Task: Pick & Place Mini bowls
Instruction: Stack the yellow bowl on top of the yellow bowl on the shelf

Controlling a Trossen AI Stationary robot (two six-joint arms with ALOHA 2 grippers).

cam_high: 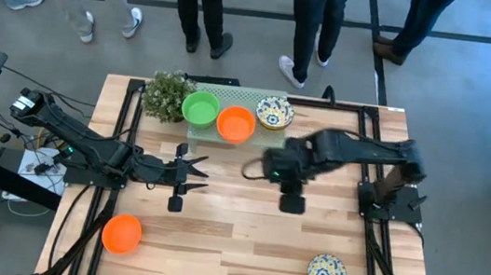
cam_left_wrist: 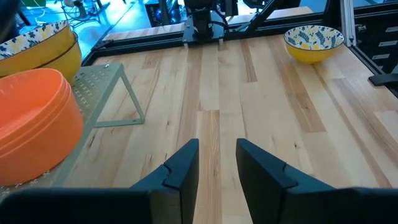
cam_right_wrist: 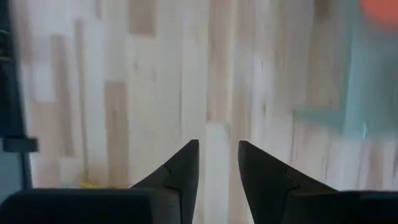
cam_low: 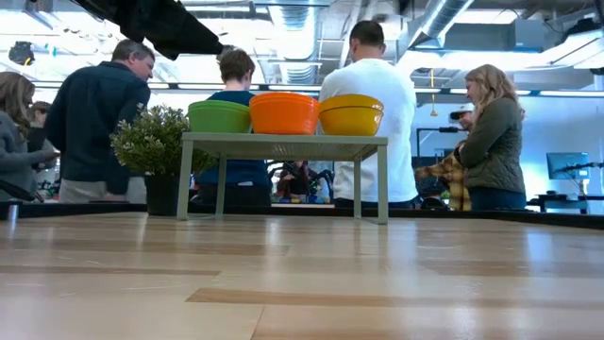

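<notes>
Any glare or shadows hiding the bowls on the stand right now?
High view: even light, only soft shadows; the green, orange and patterned bowls on the stand all read clearly. Low view: bright ceiling lights behind leave the people as dark shapes and put a sheen on the table, yet the bowls keep their colour.

Stacked bowls (cam_high: pixel 235 121) on the stand (cam_high: pixel 232 94) (plant (cam_high: pixel 166 96) beside); two apart

Lab or demo hall: exposed ceiling ducts (cam_low: pixel 302 38), standing onlookers (cam_low: pixel 94 123).
</notes>
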